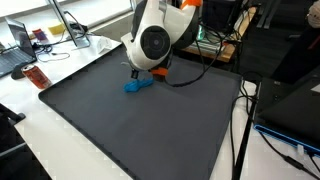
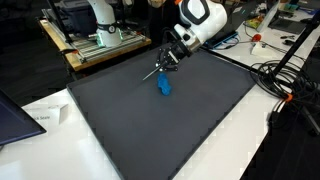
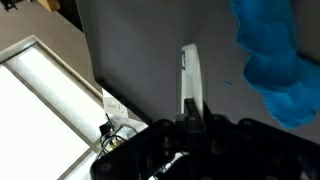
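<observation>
My gripper (image 3: 192, 118) is shut on a thin white stick-like tool (image 3: 190, 78) that points forward from the jaws over the dark mat (image 3: 140, 60). In an exterior view the gripper (image 2: 166, 62) hangs low over the mat (image 2: 200, 120), and the tool (image 2: 151, 74) slants down from it. A crumpled blue object (image 2: 164, 87) lies on the mat just beside the tool's tip, apart from it. In the wrist view this blue object (image 3: 272, 62) fills the upper right. The arm's wrist (image 1: 152, 42) hides the jaws in an exterior view; the blue object (image 1: 137, 85) lies right under it.
A red can (image 1: 37, 76) and a laptop (image 1: 14, 48) stand off the mat's edge. Black cables (image 1: 203, 70) trail across the mat's far side. A laptop corner (image 2: 14, 115), my own arm's base (image 2: 100, 28) and cables (image 2: 283, 82) surround the mat.
</observation>
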`<state>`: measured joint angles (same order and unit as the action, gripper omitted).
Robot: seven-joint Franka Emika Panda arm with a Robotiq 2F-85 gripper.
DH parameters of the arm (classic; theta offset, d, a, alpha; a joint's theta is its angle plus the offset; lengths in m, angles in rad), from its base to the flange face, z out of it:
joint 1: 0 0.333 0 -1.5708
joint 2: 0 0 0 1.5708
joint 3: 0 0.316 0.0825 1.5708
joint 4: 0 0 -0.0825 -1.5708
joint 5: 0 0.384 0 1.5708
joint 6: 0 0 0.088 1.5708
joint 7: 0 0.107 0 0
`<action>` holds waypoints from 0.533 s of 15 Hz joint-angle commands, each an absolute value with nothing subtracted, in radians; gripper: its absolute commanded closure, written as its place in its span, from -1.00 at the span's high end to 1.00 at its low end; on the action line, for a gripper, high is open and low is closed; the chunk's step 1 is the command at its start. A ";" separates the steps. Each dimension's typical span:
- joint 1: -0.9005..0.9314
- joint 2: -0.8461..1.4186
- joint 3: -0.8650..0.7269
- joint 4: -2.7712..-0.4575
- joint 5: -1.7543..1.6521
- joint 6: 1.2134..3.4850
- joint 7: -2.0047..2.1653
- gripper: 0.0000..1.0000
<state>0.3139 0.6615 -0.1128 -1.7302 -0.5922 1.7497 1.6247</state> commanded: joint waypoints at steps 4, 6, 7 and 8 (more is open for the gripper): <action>0.352 0.712 -0.098 -1.675 -0.650 1.628 1.742 -0.98; 0.364 0.699 -0.096 -1.678 -0.668 1.583 1.776 -0.98; 0.365 0.690 -0.092 -1.681 -0.679 1.565 1.786 -0.98; 0.366 0.676 -0.087 -1.688 -0.693 1.552 1.789 -0.98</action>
<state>0.3615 0.7011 -0.1027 -1.6900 -0.6443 1.6097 1.7517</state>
